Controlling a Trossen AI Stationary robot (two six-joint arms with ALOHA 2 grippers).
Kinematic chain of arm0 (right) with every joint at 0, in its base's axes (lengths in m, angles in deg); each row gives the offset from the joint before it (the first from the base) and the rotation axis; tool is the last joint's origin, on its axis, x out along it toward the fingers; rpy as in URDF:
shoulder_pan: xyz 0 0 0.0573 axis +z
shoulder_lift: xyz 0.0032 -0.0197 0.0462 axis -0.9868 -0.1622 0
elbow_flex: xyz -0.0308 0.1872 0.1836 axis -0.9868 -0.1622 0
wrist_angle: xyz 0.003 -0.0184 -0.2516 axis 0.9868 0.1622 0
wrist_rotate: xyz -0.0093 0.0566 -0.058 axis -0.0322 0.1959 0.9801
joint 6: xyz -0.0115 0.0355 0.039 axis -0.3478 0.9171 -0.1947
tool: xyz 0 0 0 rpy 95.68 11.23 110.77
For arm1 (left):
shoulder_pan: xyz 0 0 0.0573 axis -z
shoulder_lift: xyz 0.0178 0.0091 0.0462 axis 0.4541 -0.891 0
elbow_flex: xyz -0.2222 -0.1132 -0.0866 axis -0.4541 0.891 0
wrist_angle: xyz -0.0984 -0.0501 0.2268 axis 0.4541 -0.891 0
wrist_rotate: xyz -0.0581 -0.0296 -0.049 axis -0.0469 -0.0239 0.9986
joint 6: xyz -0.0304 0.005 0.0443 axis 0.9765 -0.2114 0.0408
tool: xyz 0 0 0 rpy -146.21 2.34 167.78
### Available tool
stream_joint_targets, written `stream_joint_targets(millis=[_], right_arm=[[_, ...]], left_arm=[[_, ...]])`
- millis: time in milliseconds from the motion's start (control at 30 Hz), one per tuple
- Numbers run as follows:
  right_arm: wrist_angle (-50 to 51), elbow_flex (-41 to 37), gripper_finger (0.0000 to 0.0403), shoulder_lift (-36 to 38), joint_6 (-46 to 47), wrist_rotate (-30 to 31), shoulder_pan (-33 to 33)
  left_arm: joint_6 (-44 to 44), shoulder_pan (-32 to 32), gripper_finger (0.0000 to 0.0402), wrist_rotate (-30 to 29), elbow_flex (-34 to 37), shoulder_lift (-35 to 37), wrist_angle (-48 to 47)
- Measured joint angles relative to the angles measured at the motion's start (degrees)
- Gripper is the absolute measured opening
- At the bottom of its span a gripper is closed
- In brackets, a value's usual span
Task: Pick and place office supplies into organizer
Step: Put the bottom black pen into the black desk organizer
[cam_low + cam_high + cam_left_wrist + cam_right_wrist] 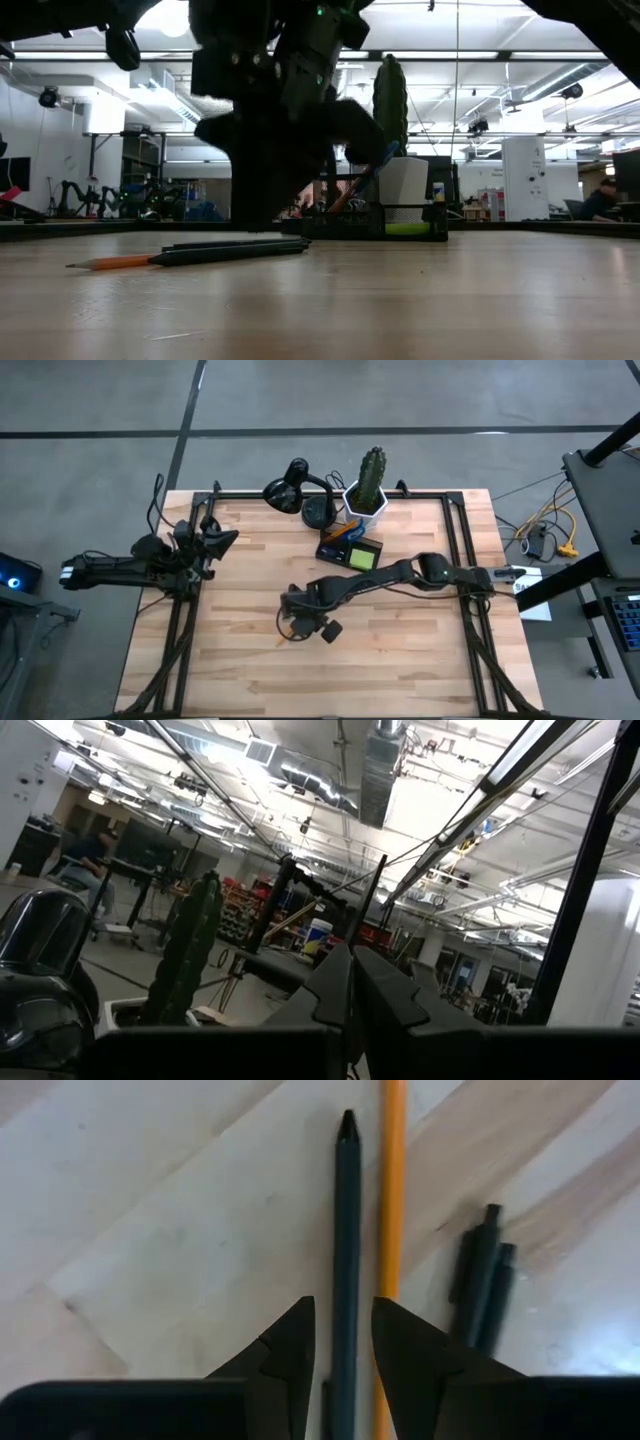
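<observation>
My right gripper (pixel 343 1315) is open and points down at the middle of the table (pixel 297 615). Its fingers stand on either side of a dark pencil (pixel 347 1250) lying flat on the wood, with a small gap on each side. An orange pencil (pixel 392 1210) lies right beside it and runs under one fingertip. Two dark pens (pixel 480 1285) lie close by. In the low view the dark pencil (pixel 235 249) and orange pencil (pixel 110 263) lie in front of the gripper. The dark organizer (pixel 350 550) holds a lime-green pad (pixel 362 557). My left gripper (pixel 220 541) is shut at the left edge.
A white pot with a cactus (pixel 368 495) and a black desk lamp (pixel 295 490) stand behind the organizer at the table's far edge. Bare wood (pixel 400 660) lies toward the near edge. Black frame rails (pixel 470 560) run along both sides.
</observation>
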Motion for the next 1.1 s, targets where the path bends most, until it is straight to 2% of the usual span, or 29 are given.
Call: stream_joint_targets(millis=[267,633,1100], right_arm=[[-0.5,0.0,0.0085,-0.3,1.9,0.0,-0.6],[-0.7,-1.2,0.0084,-0.3,-2.4,-0.2,-1.1],[-1.4,-4.7,0.0083,-0.1,-2.4,-0.6,-1.2]], left_arm=[[0.0,0.0,0.0,0.0,0.0,0.0,0.0],[0.2,0.0,0.0,0.0,0.0,0.4,0.0],[0.2,0.0,0.0,0.0,0.0,0.4,0.0]])
